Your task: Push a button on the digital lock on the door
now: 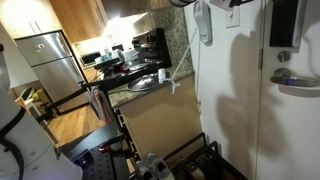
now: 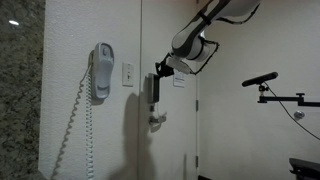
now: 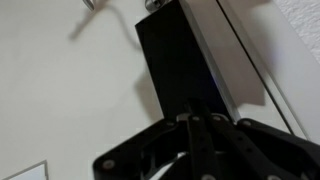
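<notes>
One handset hangs at the left on the wall, with its coiled cord trailing down. Just to its right is a small white switch plate. Next comes the door, white and flat, with the lock near its left edge: a tall, narrow black panel. The silver handle sits just below the lock. The claw is at the lock's upper end, and the arm reaches to it from the upper right. Further right, well apart from the door, a dark camera stands on a boom.

In an exterior view a steel fridge stands at the left. The handset hangs mid-frame, and the lock is at the far right, above the handle.

In the wrist view the lock fills the middle as a glossy black slab with a silver side. The handle is just in view at the top left. The fingers come in from the bottom, drawn together with nothing held between them. Their tips lie against the black face. I cannot tell whether they actually press on it.
</notes>
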